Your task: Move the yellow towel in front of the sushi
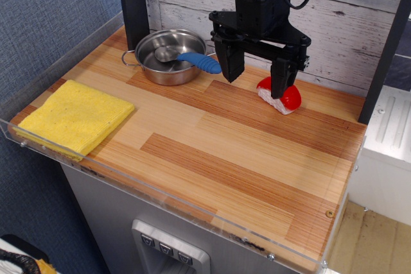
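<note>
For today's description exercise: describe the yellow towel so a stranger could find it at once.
Start at the wooden tabletop and go to its near left corner. There the yellow towel lies flat, a folded square cloth. It is the only soft, bright yellow thing, far from the red sushi.

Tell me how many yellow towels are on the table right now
1. The yellow towel lies flat and folded at the table's front left corner, far from the sushi at the back right. No other towel shows.

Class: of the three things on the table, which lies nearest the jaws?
The sushi, red-topped, right by one jaw; the pan sits farther, the yellow towel farthest.
</note>
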